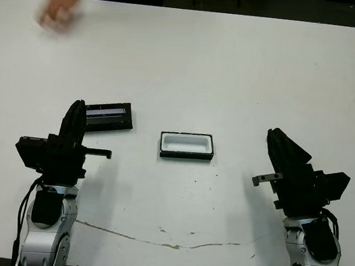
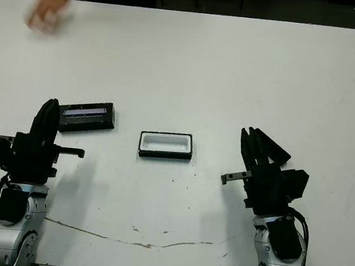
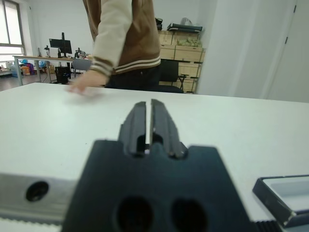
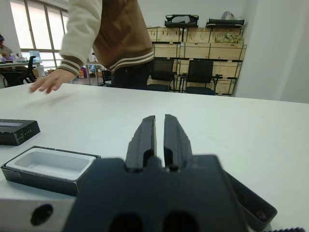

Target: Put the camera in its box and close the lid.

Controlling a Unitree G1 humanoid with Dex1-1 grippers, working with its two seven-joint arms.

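Lying just beside left claw [image 1: 75,116]: lid [image 1: 107,116]; box [image 1: 187,145] apart.

Bare table surrounds the box [image 1: 187,145]; a person's hand [image 1: 56,13] hovers far-left

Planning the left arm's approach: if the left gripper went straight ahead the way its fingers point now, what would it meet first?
Probably nothing soon. The left gripper points up the white table, passing just beside the lid. Bare tabletop follows, with a person's hand near the far edge, well left of the line; depth is unclear.
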